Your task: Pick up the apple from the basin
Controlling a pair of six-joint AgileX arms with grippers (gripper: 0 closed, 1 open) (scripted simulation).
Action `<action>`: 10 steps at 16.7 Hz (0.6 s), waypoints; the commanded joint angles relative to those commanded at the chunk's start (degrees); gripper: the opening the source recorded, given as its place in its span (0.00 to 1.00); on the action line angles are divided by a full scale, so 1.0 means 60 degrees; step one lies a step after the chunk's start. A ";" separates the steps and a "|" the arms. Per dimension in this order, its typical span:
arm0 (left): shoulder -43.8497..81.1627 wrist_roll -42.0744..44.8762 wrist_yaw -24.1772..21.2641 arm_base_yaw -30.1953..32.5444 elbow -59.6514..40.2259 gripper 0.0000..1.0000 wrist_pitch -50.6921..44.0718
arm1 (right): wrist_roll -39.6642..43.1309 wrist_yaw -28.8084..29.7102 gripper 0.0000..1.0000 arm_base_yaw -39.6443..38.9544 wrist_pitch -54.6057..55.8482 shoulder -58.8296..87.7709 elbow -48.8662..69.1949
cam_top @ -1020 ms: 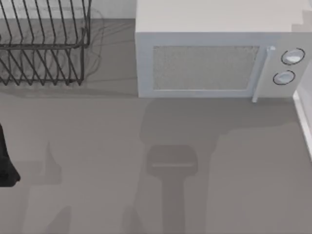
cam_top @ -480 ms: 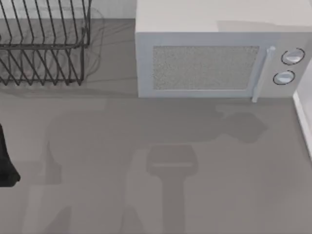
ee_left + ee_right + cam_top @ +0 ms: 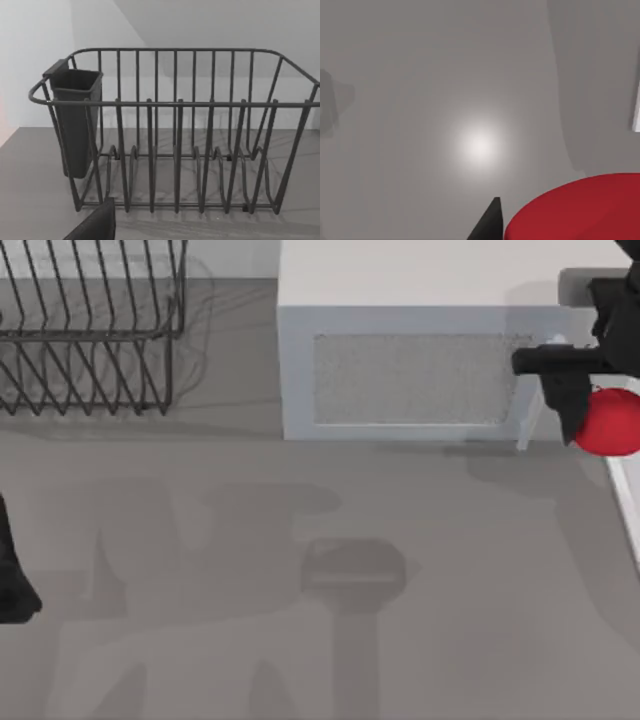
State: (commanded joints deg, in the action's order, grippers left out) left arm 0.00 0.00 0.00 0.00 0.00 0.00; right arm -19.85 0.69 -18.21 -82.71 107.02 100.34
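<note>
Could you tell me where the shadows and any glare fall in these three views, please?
Top view: soft arm shadows lie across the grey table, with a darker patch below the microwave; the right gripper holds the apple at the right edge. Right wrist view: a bright glare spot sits on the table beside the apple. Left wrist view: the dish rack is evenly lit.

Right gripper (image 3: 590,405) holds the apple (image 3: 610,423) before the microwave (image 3: 410,370).

Right gripper (image 3: 590,400) raised at far right, fingers clamped. Left arm (image 3: 12,575) parked at left edge.
</note>
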 joint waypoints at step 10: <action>0.0000 0.0000 0.0000 0.0000 0.0000 1.00 0.0000 | -0.0677 -0.0163 0.00 -0.0790 0.0603 -0.0190 -0.1011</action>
State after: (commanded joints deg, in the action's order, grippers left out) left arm 0.00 0.00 0.00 0.00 0.00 0.00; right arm -23.91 -0.29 -22.95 -79.10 105.87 94.27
